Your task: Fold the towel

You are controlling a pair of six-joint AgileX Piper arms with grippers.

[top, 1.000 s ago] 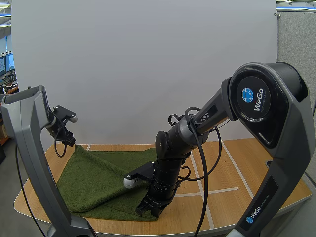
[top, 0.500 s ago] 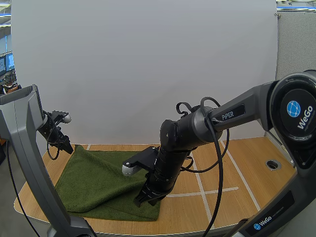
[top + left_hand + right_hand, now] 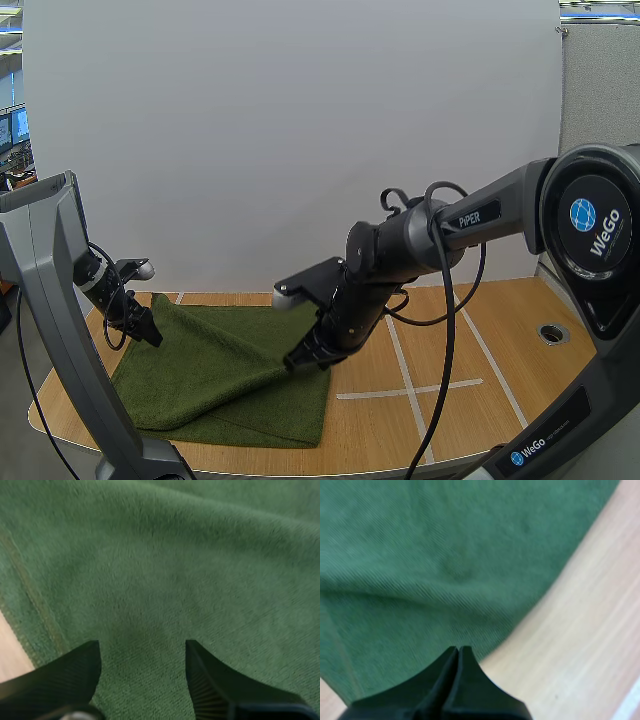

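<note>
A dark green towel (image 3: 210, 360) lies spread over the left half of the wooden table (image 3: 480, 340). My left gripper (image 3: 148, 335) hangs low at the towel's left edge. In the left wrist view its fingers (image 3: 142, 647) stand open just above the pile (image 3: 175, 570), close to the hemmed edge. My right gripper (image 3: 300, 362) is at the towel's right edge, where the cloth rises into a ridge. In the right wrist view its tips (image 3: 458, 649) lie together on the towel's border (image 3: 420, 555), beside bare wood (image 3: 585, 630).
White tape lines (image 3: 400, 390) cross the table's right half, and a round hole (image 3: 553, 333) sits near its right rim. A white screen stands along the back. The towel's front edge lies close to the table's front rim.
My right gripper has moved from the towel's front right corner back along its right edge, and the cloth there lies on the table. My left gripper has come down from above the back left corner.
</note>
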